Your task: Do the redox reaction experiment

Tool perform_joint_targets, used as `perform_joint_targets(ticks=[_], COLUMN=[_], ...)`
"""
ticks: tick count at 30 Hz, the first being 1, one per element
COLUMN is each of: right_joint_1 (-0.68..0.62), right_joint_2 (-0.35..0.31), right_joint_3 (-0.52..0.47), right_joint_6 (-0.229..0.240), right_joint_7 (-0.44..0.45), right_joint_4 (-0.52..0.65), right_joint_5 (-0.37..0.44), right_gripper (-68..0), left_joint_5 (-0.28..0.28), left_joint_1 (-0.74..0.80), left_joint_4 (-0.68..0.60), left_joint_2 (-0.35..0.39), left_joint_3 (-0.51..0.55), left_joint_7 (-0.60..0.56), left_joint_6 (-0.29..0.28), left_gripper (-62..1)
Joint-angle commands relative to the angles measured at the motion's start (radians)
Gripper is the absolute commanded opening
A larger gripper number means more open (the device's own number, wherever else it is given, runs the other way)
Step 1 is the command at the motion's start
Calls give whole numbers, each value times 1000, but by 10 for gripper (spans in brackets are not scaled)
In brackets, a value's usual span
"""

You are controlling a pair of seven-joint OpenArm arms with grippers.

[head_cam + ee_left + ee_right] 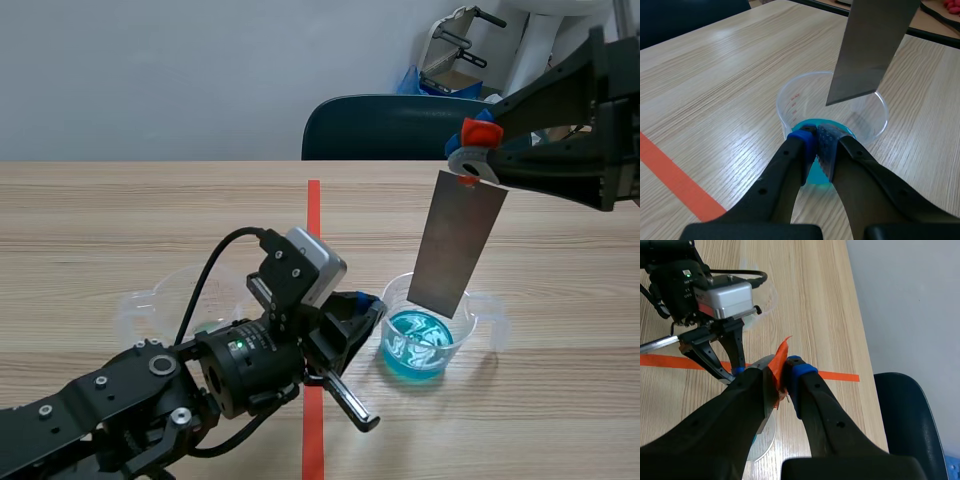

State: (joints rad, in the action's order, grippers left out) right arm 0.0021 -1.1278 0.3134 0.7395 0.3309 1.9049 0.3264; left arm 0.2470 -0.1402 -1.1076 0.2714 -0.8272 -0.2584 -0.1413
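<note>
Metal plate hanging over a clear beaker of blue liquid.
Above the wooden table, the left gripper is shut beside the beaker. The right gripper pinches the plate's orange-tagged top end.

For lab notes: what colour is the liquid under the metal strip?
Blue liquid; clearest in scene view.
</note>
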Motion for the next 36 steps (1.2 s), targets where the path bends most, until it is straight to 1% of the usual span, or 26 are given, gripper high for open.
perform_joint_targets(ticks=[1,4,8,23,30,36], right_joint_1=[11,11,11,11,11,11], right_joint_2=[-16,-16,-16,-16,-16,-16], right_joint_3=[-21,-21,-21,-21,-21,-21], right_joint_6=[6,6,6,6,6,6], right_joint_7=[8,7,7,7,7,7], right_joint_4=[8,8,8,8,8,8], right_joint_5=[15,15,15,15,15,15], right_gripper=[-667,-667,-667,-667,-667,-667], left_joint_5=[6,6,6,6,7,6], left_joint_1=[-10,-24,-29,-20,3,70], left_joint_4=[-16,11,16,16,-1,-100], left_joint_2=[-18,-42,-53,-49,-11,58], left_joint_3=[3,3,3,3,10,43], left_joint_7=[-15,-17,-22,-38,-36,-37], left_joint_6=[0,1,2,5,9,19], left_gripper=[-586,-586,-586,-586,-586,-585])
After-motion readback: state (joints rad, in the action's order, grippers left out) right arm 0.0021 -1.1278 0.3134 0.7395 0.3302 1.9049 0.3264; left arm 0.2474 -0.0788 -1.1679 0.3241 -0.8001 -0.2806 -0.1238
